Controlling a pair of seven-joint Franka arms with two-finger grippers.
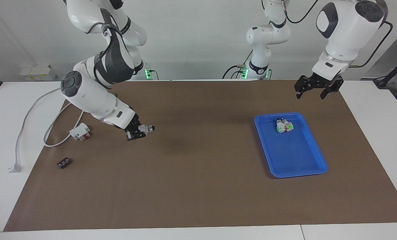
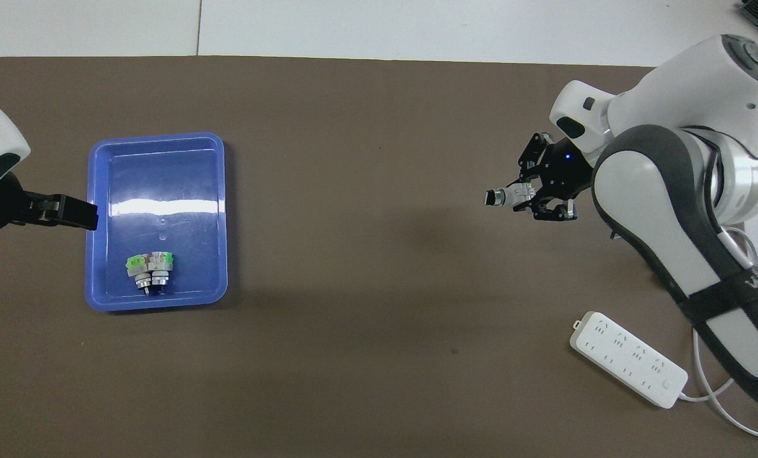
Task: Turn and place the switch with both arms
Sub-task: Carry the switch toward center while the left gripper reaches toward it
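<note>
The switch (image 1: 148, 127) (image 2: 505, 197) hangs above the brown mat. It lies level, and its black knob tip points toward the left arm's end of the table. My right gripper (image 1: 140, 130) (image 2: 533, 198) is shut on its white-grey body. My left gripper (image 1: 310, 95) (image 2: 73, 214) waits open in the air, over the mat just beside the blue tray's rim, and holds nothing.
A blue tray (image 1: 298, 160) (image 2: 156, 137) holds a tight cluster of similar switches (image 1: 284, 126) (image 2: 150, 269). At the right arm's end of the table are a white power strip (image 2: 627, 358), a white block with red parts (image 1: 80, 131), a small black part (image 1: 63, 163) and a loose cable (image 1: 31, 110).
</note>
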